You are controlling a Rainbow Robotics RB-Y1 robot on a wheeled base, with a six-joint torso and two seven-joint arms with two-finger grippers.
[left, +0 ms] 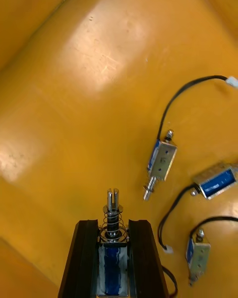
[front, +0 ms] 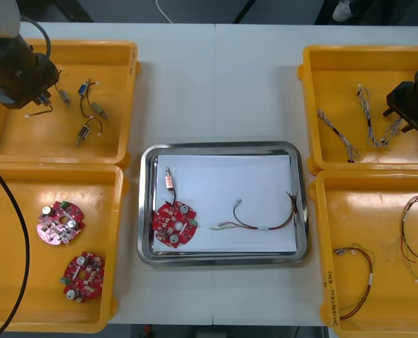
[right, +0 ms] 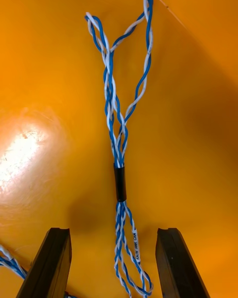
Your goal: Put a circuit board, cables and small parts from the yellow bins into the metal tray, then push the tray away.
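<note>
The left tool (left: 114, 223) is clamped on a part (left: 112, 270) over the far left bin (front: 82, 48), with the plunger and spring poking out past the fingertips. The hold is on the body alone, so a quick swing could twist the part loose. Its lead runs out from under the fingers onto the bin floor. If the lead swings across the loose parts (left: 161, 161) nearby, it may drag one along or catch on the bin wall.

The right tool (right: 113, 233) stands wide open in the far right bin (front: 364, 51), one finger on either side of a blue and white cable (right: 119, 181) lying on the floor. The cable is thin and limp. Closing too high would pinch nothing, and a hold on one loop would let the rest trail and snag on the rim. A second cable (right: 10, 263) lies just beside one finger and could get caught as well.

The tray (front: 223, 146) at mid-bench holds a board (front: 173, 224), another part (front: 169, 179) and a thin cable (front: 261, 218). A careless drop could knock them.
</note>
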